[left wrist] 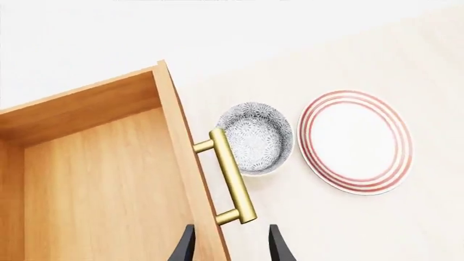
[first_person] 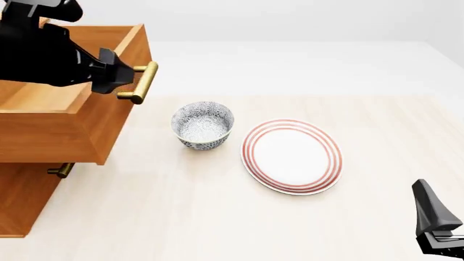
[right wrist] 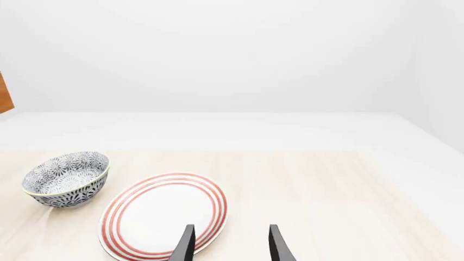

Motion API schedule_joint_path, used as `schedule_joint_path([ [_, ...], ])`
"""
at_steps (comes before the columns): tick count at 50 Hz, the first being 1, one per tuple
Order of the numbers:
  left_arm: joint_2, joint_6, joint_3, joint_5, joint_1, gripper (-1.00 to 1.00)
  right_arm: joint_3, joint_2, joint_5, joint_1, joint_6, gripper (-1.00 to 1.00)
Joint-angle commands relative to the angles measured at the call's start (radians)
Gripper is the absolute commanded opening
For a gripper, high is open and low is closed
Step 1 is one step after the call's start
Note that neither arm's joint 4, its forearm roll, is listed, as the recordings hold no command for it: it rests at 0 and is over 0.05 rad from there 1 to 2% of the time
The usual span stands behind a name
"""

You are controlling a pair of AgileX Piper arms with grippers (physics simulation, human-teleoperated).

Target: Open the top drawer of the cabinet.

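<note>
**A:** Nearest the front camera, at the lower right corner of the frame, is the right gripper [first_person: 437, 239]. What is it doing?

**B:** Nothing, by the look of it. In its wrist view the fingers stand apart with only air between them, pointing over the red-ringed plate [right wrist: 163, 214]. I'd say it is parked out of the way, since one arm is enough for a drawer.

**A:** And the top drawer [first_person: 69, 111]?

**B:** At the left edge of the frame, pulled well out of the cabinet [first_person: 22, 201], overhanging the lower drawers. Its inside is bare wood.

**A:** So the left gripper [first_person: 118, 77] did the pulling?

**B:** Likely. It sits at the upper left, right at the brass handle [first_person: 142, 82]. From the left wrist view the fingers [left wrist: 182, 247] are spread, one either side of the bar's lower end, not closed on it as far as I can tell.

**A:** The task looks nearly done, then?

**B:** I'd judge so. The patterned bowl [first_person: 202, 124] stands just beside the drawer front, below the handle, so anything further would need care.
</note>
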Motion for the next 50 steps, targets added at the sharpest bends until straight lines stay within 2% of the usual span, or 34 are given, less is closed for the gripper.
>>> schedule_joint_path([
  [1, -0.007, 0.001, -0.014, 0.021, 0.004, 1.00, 0.000, -0.002, 0.002, 0.000, 0.000, 1.00],
  [13, -0.033, 0.023, -0.037, 0.046, 0.023, 1.00, 0.000, -0.002, 0.002, 0.000, 0.000, 1.00],
  [33, -0.070, 0.035, -0.065, 0.087, 0.029, 1.00, 0.000, -0.002, 0.002, 0.000, 0.001, 1.00],
  [36, -0.082, 0.020, -0.071, 0.092, 0.016, 1.00, 0.000, -0.002, 0.002, 0.000, 0.001, 1.00],
  [50, -0.136, 0.030, -0.081, 0.130, 0.041, 1.00, 0.000, -0.002, 0.002, 0.000, 0.001, 1.00],
])
